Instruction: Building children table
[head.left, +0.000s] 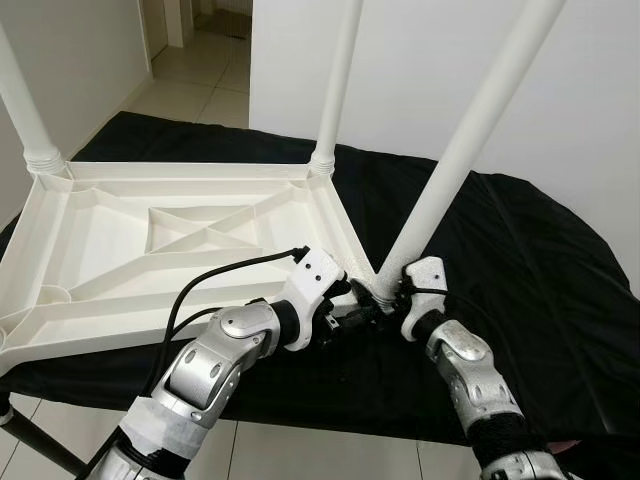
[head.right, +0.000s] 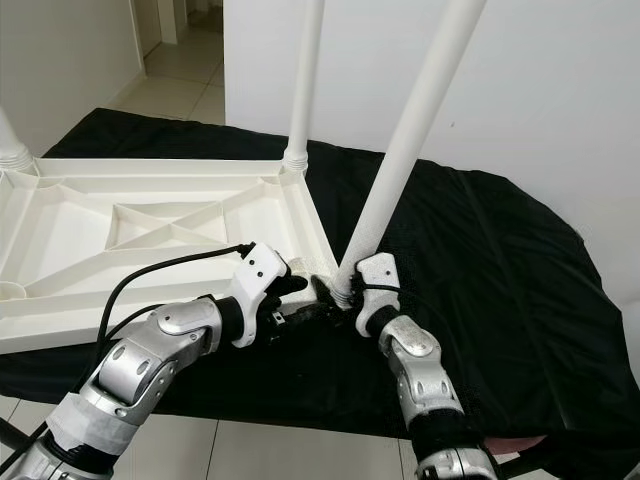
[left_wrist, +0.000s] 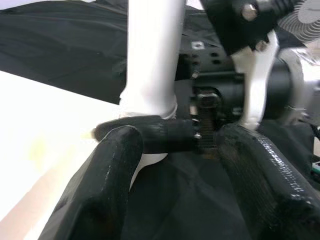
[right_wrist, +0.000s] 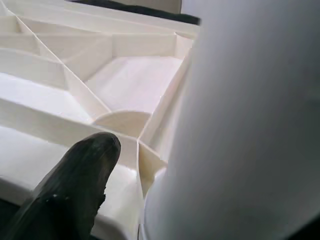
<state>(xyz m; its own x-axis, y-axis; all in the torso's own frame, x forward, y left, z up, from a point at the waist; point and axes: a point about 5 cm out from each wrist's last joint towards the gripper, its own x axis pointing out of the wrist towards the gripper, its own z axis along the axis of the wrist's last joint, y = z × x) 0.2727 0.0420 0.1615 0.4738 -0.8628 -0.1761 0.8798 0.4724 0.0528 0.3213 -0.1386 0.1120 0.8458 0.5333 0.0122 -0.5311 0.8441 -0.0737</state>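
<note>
Children's table top (head.left: 190, 240), upside down: two legs seated, third leg (head.left: 470, 150) tilted at corner socket, gripped at its base by right jaws (head.left: 385, 297); left jaws (head.left: 350, 315) open just beside; fourth corner out of view.

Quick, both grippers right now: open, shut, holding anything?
Left gripper: open, fingers spread beside the base of the near table leg, gripping nothing.
Right gripper: at that leg's base by the upturned tabletop; grip cannot be told.

A black cloth (head.left: 520, 270) covers the support, carrying the upturned white tabletop (head.left: 150, 250).
</note>
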